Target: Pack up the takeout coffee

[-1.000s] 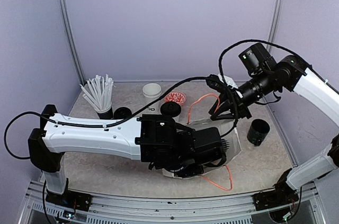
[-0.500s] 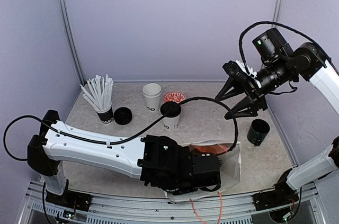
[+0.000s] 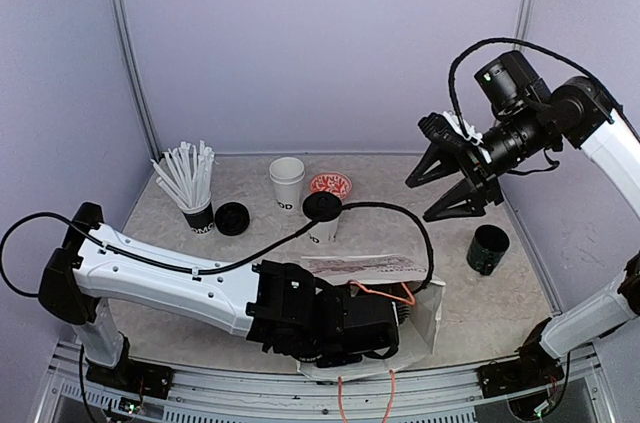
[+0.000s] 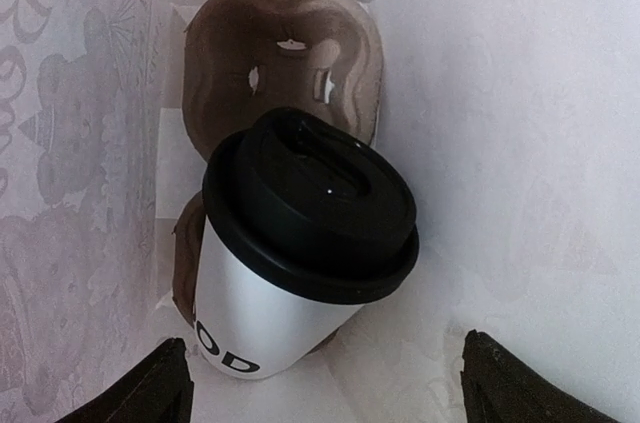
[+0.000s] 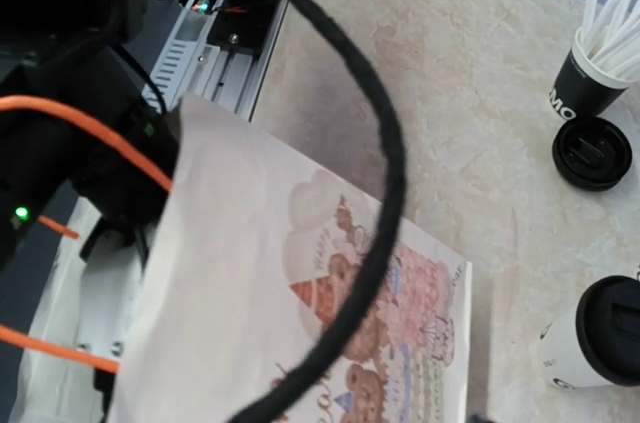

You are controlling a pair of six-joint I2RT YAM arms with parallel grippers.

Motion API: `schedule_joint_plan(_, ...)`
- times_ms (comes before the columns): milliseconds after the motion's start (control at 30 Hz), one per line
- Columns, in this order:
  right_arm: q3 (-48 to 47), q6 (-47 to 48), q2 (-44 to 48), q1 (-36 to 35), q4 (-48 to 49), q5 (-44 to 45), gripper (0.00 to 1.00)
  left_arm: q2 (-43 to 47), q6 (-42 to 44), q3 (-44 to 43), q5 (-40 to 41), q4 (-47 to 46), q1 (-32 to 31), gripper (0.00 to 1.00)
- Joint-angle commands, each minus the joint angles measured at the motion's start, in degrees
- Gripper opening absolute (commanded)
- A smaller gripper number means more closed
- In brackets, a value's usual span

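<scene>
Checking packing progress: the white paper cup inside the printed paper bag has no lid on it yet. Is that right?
Not right. The white paper cup inside the printed paper bag has its round black plastic lid on. The left wrist view, looking down into the bag, shows it.

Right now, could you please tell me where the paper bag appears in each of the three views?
Top external: the paper bag sits at lower centre, printed side showing.
Left wrist: seen from inside; its white walls fill the frame.
Right wrist: lower centre-left, printed side showing.
Shared landmark: the loose black lid, in the top and right wrist views only.
</scene>
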State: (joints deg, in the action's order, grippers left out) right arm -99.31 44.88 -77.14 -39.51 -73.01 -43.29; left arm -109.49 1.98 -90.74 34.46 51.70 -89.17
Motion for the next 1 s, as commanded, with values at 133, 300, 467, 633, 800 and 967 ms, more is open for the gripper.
schedule_joint_plan(133, 4.27, -1.90, -0.07, 8.93, 5.18, 1.24, 0.59, -0.77, 6.17, -5.09, -3.02, 1.38, 4.22, 0.90)
schedule_joint_plan(300, 9.51, -0.56, -7.11, 20.59, 8.69, -5.98, 0.55, 0.17, 9.62, -4.72, -5.84, 1.28, 5.05, 0.90)
schedule_joint_plan(467, 16.89, -3.27, -14.51, 22.82, 16.95, -5.49, 0.50, 0.51, 12.08, -4.40, -6.63, 1.28, 5.47, 0.89)
schedule_joint_plan(633, 21.17, -6.83, -21.25, 22.81, 24.10, -4.03, 0.50, -0.06, 14.23, -4.80, -6.82, 1.11, 6.42, 0.87)
schedule_joint_plan(800, 21.59, -7.72, -28.17, 22.04, 25.90, -5.73, 0.50, -0.53, 16.48, -4.53, -7.48, -0.61, 7.65, 0.88)
schedule_joint_plan(967, 22.57, -8.14, -31.96, 18.86, 27.44, -5.14, 0.50, -2.15, 19.10, -4.99, -7.78, -1.94, 8.84, 0.89)
